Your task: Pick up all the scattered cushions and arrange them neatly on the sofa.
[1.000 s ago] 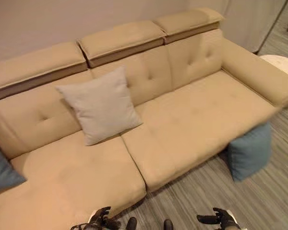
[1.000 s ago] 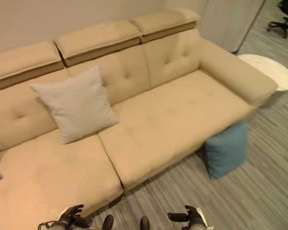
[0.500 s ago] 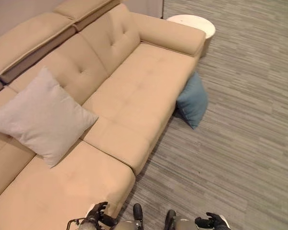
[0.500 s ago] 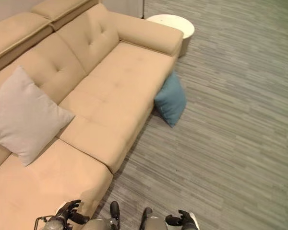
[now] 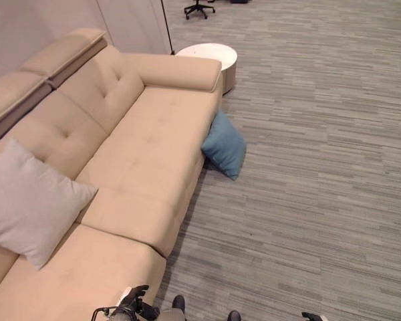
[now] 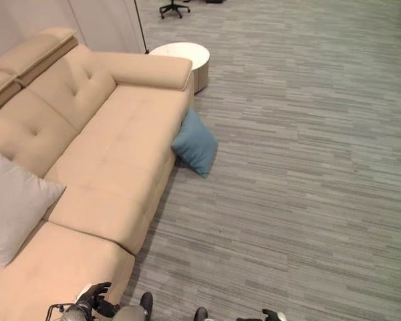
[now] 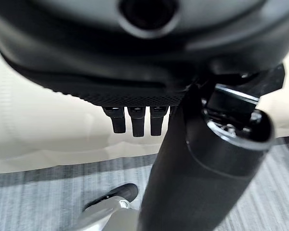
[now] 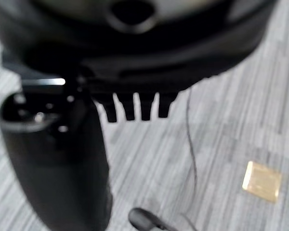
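A blue cushion (image 5: 224, 144) stands on the floor, leaning against the front of the beige sofa (image 5: 147, 154) near its right arm. A light grey cushion (image 5: 30, 204) rests on the seat against the backrest at the left. My left hand (image 5: 130, 309) hangs low by the sofa's front corner, fingers relaxed and empty; its wrist view looks past the fingers (image 7: 135, 122) to the sofa seat. My right hand (image 6: 271, 314) is low over the floor, far from the blue cushion. Its fingers (image 8: 135, 108) are relaxed and hold nothing.
A round white side table (image 5: 207, 55) stands just beyond the sofa's right arm. A black office chair (image 5: 199, 8) is far back. Grey striped carpet (image 5: 321, 167) stretches wide to the right. A small tan square (image 8: 262, 180) lies on the floor under my right hand.
The whole picture has swung rightward as the camera moved, bringing the floor, side table and chair into view. The cushions have not shifted. Both hands stay low and empty.
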Controlling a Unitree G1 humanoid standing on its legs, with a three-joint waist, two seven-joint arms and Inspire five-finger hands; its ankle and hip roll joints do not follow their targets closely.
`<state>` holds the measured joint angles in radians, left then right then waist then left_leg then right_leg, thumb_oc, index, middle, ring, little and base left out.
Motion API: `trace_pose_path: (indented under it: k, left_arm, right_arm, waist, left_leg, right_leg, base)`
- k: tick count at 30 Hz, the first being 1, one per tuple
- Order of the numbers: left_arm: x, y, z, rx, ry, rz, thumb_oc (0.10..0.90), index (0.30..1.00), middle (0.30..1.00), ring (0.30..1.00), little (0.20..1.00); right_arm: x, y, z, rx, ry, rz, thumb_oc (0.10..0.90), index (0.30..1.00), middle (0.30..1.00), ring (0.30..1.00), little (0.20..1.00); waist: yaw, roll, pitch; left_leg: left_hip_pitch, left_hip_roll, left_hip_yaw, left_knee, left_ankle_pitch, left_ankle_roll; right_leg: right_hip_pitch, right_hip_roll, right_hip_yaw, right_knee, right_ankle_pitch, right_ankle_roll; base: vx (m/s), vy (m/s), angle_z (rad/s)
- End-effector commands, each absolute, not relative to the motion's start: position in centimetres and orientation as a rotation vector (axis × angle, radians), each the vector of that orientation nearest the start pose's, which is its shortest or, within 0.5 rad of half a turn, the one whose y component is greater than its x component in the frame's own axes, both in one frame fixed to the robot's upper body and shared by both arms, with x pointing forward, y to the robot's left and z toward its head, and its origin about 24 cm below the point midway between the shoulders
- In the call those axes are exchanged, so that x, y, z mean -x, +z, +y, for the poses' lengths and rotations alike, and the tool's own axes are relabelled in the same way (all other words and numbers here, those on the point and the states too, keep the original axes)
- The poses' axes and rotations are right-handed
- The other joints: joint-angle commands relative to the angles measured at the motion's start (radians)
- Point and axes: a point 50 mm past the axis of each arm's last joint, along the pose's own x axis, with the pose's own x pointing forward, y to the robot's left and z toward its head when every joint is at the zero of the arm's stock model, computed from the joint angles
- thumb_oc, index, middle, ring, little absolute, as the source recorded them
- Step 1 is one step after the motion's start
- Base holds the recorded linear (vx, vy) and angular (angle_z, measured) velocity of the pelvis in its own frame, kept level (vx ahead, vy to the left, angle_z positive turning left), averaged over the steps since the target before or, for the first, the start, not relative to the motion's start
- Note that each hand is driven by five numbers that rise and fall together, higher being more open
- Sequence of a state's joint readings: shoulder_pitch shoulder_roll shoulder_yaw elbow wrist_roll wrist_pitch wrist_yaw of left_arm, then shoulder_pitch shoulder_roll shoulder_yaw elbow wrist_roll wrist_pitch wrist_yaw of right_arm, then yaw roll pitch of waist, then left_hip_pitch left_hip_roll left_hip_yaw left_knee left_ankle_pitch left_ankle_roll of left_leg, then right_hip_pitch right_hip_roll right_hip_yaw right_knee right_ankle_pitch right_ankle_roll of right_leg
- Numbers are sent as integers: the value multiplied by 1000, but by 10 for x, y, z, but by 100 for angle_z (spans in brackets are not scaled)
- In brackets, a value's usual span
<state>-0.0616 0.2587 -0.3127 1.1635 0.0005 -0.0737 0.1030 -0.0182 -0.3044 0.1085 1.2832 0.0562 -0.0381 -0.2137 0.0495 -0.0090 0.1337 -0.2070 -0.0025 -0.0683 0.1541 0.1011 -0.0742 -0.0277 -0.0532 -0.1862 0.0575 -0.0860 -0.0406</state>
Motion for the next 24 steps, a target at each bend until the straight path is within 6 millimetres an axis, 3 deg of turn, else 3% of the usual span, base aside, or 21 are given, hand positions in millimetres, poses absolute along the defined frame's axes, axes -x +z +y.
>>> trace_pose_path:
  k: [1, 2, 3, 5, 9, 11, 12, 14, 15, 16, 17, 18, 19, 22, 24]
  left_arm:
    - [-169, -138, 196, -422, -89, 889, 800, 900, 900, 900, 900]
    - [-169, -138, 196, -422, -89, 890, 800, 900, 900, 900, 900]
    - [-170, -137, 196, -417, -85, 883, 800, 900, 900, 900, 900]
    - [-169, -138, 198, -415, -76, 886, 800, 900, 900, 900, 900]
    - [-161, -141, 202, -413, -60, 914, 800, 900, 900, 900, 900]
    - [-156, -142, 208, -404, -39, 928, 800, 900, 900, 900, 900]
    - [-158, -140, 211, -400, -26, 922, 800, 900, 900, 900, 900]
    - [-160, -138, 215, -404, -15, 916, 800, 900, 900, 900, 900]
    - [-160, -138, 215, -404, -15, 916, 800, 900, 900, 900, 900]
    - [-160, -138, 216, -402, -8, 914, 800, 900, 900, 900, 900]
    - [-160, -138, 216, -402, -7, 914, 800, 900, 900, 900, 900]
    - [-159, -139, 216, -400, -3, 922, 800, 900, 900, 900, 900]
    - [-159, -139, 216, -400, -3, 922, 800, 900, 900, 900, 900]
    - [-153, -142, 215, -386, 15, 938, 800, 900, 900, 900, 900]
    - [-152, -143, 214, -382, 15, 945, 800, 900, 900, 900, 900]
  right_arm:
    - [-107, -140, -287, 429, -406, 1104, 800, 900, 900, 900, 900]
    - [-107, -140, -287, 428, -406, 1104, 800, 900, 900, 900, 900]
    - [-104, -141, -284, 440, -394, 1117, 800, 900, 900, 900, 900]
    - [-100, -143, -283, 445, -384, 1136, 800, 900, 900, 900, 900]
    - [-93, -145, -282, 456, -374, 1160, 800, 900, 900, 900, 900]
    - [-92, -148, -275, 448, -336, 1165, 800, 900, 900, 900, 900]
    - [-99, -148, -273, 443, -322, 1150, 800, 900, 900, 900, 900]
    - [-109, -146, -269, 446, -301, 1121, 800, 900, 900, 900, 900]
    - [-109, -146, -269, 446, -300, 1120, 800, 900, 900, 900, 900]
    - [-114, -146, -265, 455, -276, 1105, 800, 900, 900, 900, 900]
    - [-114, -146, -265, 455, -276, 1105, 800, 900, 900, 900, 900]
    - [-117, -145, -263, 467, -260, 1096, 800, 900, 900, 900, 900]
    - [-117, -145, -263, 468, -260, 1096, 800, 900, 900, 900, 900]
    - [-117, -149, -246, 490, -181, 1072, 800, 900, 900, 900, 900]
    - [-117, -149, -245, 498, -182, 1071, 800, 900, 900, 900, 900]
  waist:
    - [24, -12, 39]
    - [27, -14, 41]
    - [50, -10, 40]
    - [71, -7, 34]
    - [74, -18, 4]
    - [85, -35, -8]
    - [70, -30, 0]
    - [56, -11, 12]
    - [55, -13, 13]
    - [51, 2, 17]
    - [48, 2, 19]
    - [39, 11, 20]
    - [37, 12, 23]
    - [-2, 6, 31]
    - [-10, 9, 36]
  left_leg:
    - [-73, -83, 37, -2, -79, 38]
    - [-69, -83, 40, -4, -80, 38]
    - [-125, -93, 51, -52, -42, 38]
    - [-115, -84, 54, -91, -13, 39]
    - [-91, -86, 44, -89, -13, 64]
    - [-48, -88, 58, -72, -51, 92]
    - [-12, -77, 60, -73, -65, 108]
    - [31, -65, 64, -75, -91, 120]
    - [31, -67, 64, -74, -91, 120]
    - [74, -59, 63, -89, -114, 125]
    - [77, -61, 61, -89, -114, 125]
    - [118, -58, 52, -108, -133, 126]
    - [122, -59, 50, -110, -134, 125]
    - [194, -78, 39, -135, -175, 117]
    - [219, -78, 30, -141, -189, 111]
  right_leg:
    - [45, 28, 51, -65, 47, 134]
    - [47, 27, 54, -65, 46, 134]
    - [81, 55, 87, -80, 29, 128]
    - [102, 76, 126, -72, 8, 120]
    - [128, 64, 136, -45, -22, 127]
    - [105, 30, 139, 107, -12, 173]
    - [15, 14, 140, 275, 66, 222]
    - [-67, -21, 85, 396, 131, 256]
    - [-68, -23, 85, 402, 127, 256]
    - [-114, -71, 2, 402, 122, 239]
    - [-111, -73, 0, 404, 119, 239]
    - [-154, -82, -44, 348, 93, 212]
    - [-150, -82, -45, 349, 90, 211]
    - [-214, -80, -56, 135, 135, 198]
    - [-224, -76, -57, 78, 161, 204]
  base:
    - [141, -15, -9]
    - [270, -19, -47]
    - [254, -13, -67]
    - [298, 8, -69]
    - [276, 73, -81]
    - [345, 166, -64]
    - [258, 138, -65]
    - [154, 92, -43]
    - [205, 81, -9]
    - [144, 43, 6]
    - [304, 50, -3]
    - [166, 1, -2]
    - [342, -22, -7]
    - [321, -68, 3]
    - [242, -74, -10]
